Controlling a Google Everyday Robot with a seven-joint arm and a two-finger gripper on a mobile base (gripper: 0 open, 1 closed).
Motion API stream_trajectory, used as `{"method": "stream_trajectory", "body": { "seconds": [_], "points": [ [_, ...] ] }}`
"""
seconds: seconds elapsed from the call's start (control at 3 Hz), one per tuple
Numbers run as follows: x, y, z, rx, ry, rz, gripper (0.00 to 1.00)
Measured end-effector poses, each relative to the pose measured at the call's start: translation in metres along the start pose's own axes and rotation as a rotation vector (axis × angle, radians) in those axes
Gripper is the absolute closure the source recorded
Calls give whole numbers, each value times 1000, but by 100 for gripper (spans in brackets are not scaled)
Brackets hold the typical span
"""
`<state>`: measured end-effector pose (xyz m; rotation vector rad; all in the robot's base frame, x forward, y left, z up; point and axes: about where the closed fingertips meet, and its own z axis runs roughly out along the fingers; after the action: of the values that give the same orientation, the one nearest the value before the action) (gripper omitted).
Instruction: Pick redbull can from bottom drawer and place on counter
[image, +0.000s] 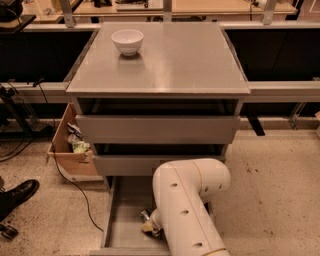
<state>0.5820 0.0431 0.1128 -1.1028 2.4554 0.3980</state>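
The bottom drawer (125, 220) is pulled out at the foot of the grey cabinet, with part of its flat floor showing. My white arm reaches down into it and covers its right half. My gripper (149, 226) is low in the drawer, mostly hidden under the arm. A small silvery piece, apparently the redbull can (145, 216), shows right at the gripper. I cannot tell if it is held. The counter (180, 60) is the cabinet's flat grey top, with a round white bowl (127, 41) at its back left.
Two upper drawers (157, 129) stand slightly open above the bottom one. A cardboard box (70, 150) with rubbish sits left of the cabinet, with cables on the floor. A black shoe (17, 195) is at the left edge. Wooden tabletops (200, 6) run behind.
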Motion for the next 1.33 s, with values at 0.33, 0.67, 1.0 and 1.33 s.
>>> {"method": "stream_trajectory", "body": {
  "seconds": [0.33, 0.67, 1.0, 1.33],
  "points": [
    [-15, -1, -22, 21, -51, -42, 69],
    [-24, 4, -43, 36, -83, -71, 92],
    [-34, 11, -72, 56, -124, -93, 100],
    [-31, 23, -111, 48, -143, -89, 100]
  ]
}}
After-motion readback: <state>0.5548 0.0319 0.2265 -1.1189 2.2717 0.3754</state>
